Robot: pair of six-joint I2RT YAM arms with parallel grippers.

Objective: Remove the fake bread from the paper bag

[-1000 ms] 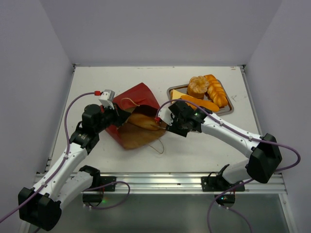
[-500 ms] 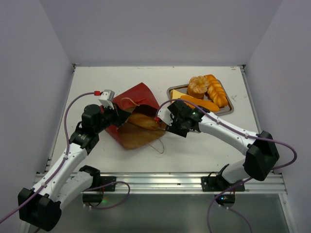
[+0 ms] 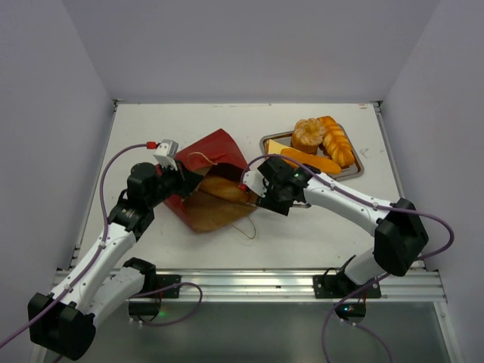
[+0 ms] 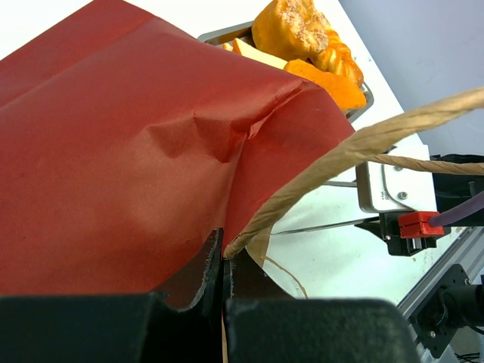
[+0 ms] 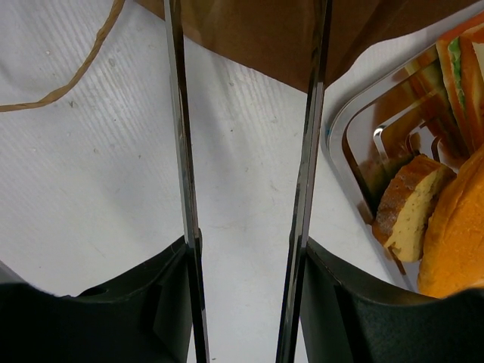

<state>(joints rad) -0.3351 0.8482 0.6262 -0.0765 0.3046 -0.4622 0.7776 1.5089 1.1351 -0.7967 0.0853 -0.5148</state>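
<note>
Left end effector [image 3: 184, 180] pinches an edge of the paper bag [image 3: 212, 151]; right end effector [image 3: 253, 190] is spread at its mouth, gripping nothing. I see one fake bread [image 3: 225, 189] inside, others in the tray [image 3: 355, 172].

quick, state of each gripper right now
left gripper: closed, pinching the edge of the paper bag
right gripper: open, holding nothing

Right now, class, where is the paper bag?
In the top view the paper bag lies left of centre on the table, with the metal tray close on its right.
</note>
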